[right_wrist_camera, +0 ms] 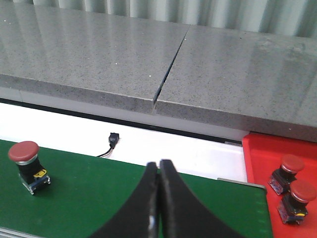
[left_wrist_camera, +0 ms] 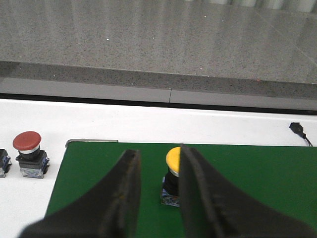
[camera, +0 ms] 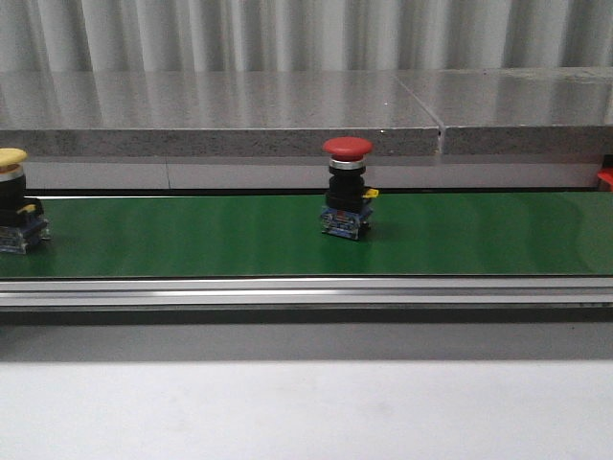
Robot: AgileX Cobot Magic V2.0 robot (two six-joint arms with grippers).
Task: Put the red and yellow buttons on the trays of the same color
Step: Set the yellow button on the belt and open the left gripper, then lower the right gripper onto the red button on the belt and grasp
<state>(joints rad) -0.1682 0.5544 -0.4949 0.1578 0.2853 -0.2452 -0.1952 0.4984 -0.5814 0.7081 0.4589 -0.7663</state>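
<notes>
- Upright, cap up, the red button (camera: 347,187) stands mid green belt (camera: 192,240); open belt on both sides.
- Yellow button (camera: 11,192) stands upright at the belt's left end.
- Left gripper (left_wrist_camera: 157,198) spread, empty; right gripper (right_wrist_camera: 159,198) clenched, empty.

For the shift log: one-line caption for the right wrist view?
Shut right gripper over the green belt; one red button on it, two in the red tray.
</notes>
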